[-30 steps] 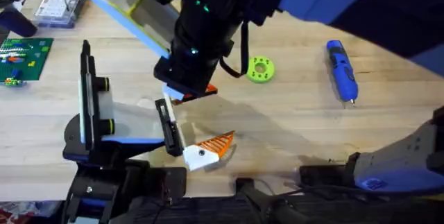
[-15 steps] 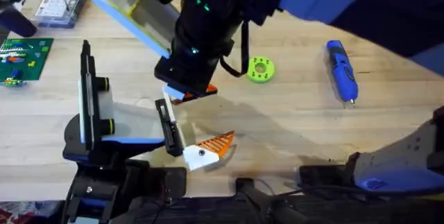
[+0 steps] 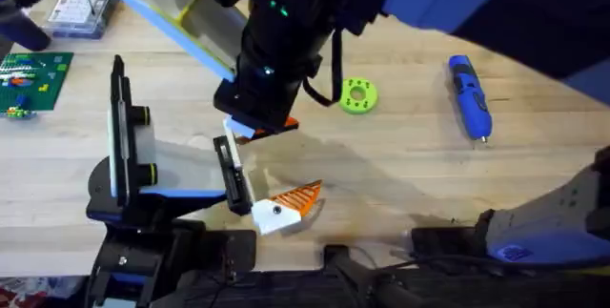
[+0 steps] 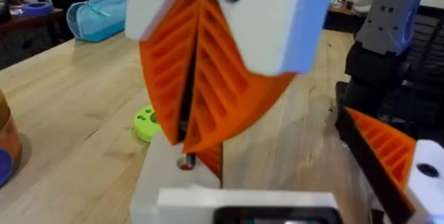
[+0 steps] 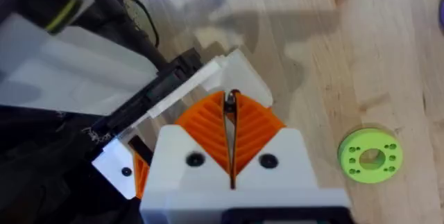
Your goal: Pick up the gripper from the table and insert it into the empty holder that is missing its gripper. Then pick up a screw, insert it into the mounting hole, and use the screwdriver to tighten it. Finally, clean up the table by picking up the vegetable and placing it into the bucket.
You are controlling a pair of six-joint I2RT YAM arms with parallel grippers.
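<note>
Overhead: orange ribbed finger on white block [image 3: 289,203] is left pincer's, held above pale wood counter [image 3: 410,165], long axis roughly L-R, base-side of right arm, which is nearer. L wrist: left pincer's state, can't tell. R wrist: right pincer [image 5: 229,109] pinched shut on small dark screw-like bit [image 5: 229,99].

- Worktop [image 3: 400,170]: light wood planks.
- Screwdriver [image 3: 469,96] lies flat, far right.
- Green disc [image 3: 357,95] near centre, well apart from the screwdriver.
- Left arm's gripper is in the air towards the near edge.
- Green board [image 3: 30,81] and clear box [image 3: 81,5] at far left.
</note>
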